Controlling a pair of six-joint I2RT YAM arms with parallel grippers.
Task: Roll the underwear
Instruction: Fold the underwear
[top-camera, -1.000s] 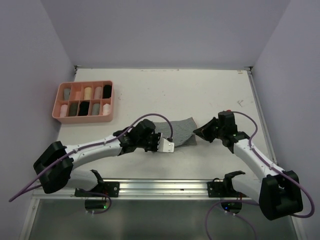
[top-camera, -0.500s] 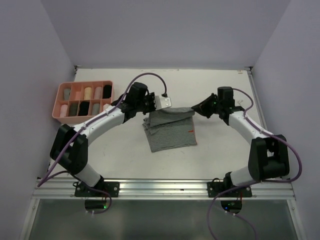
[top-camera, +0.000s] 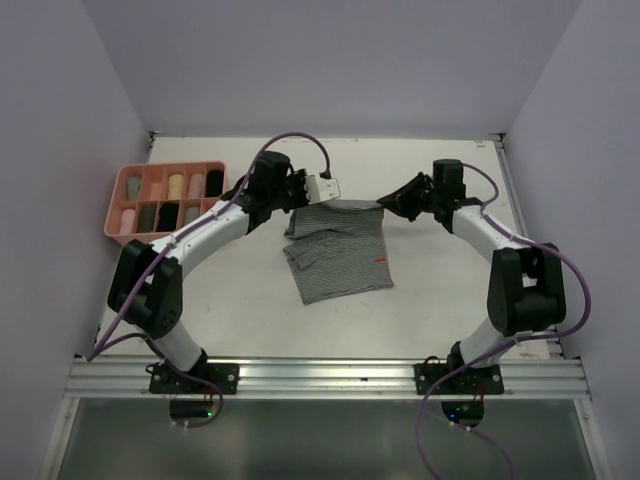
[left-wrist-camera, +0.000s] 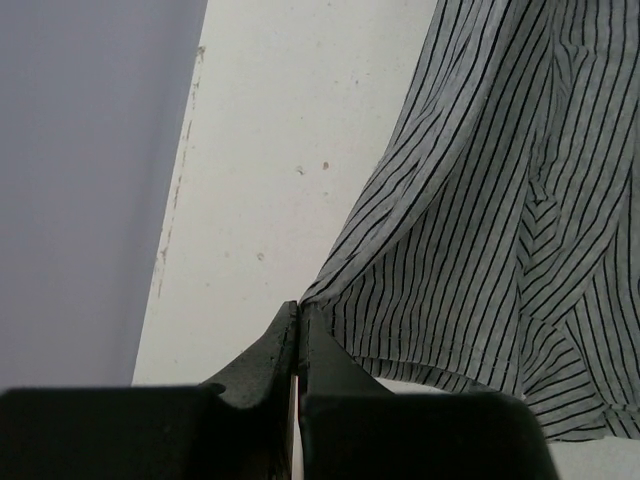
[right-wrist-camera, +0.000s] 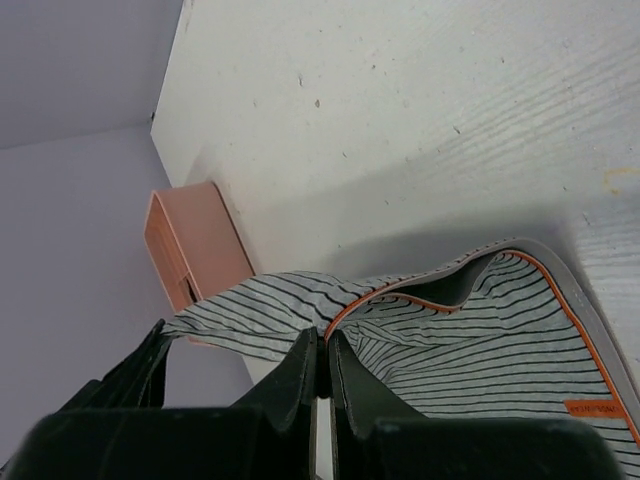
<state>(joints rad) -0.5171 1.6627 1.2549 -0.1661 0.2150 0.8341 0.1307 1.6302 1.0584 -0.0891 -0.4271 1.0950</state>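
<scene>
Currently: striped underwear (top-camera: 337, 262), unrolled on the tabletop (top-camera: 230, 290), its twelve-o'clock edge raised, my left fingers (left-wrist-camera: 270, 362) and right fingers (right-wrist-camera: 295, 385) each clamped on a corner; I judge rolling barely begun.

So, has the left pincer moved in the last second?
Yes. The left pincer has swung from beside the near rail toward the back wall, now level with the pink tray, pinching the striped underwear.

One striped underwear (top-camera: 340, 260), one pink tray (top-camera: 165, 238)
</scene>
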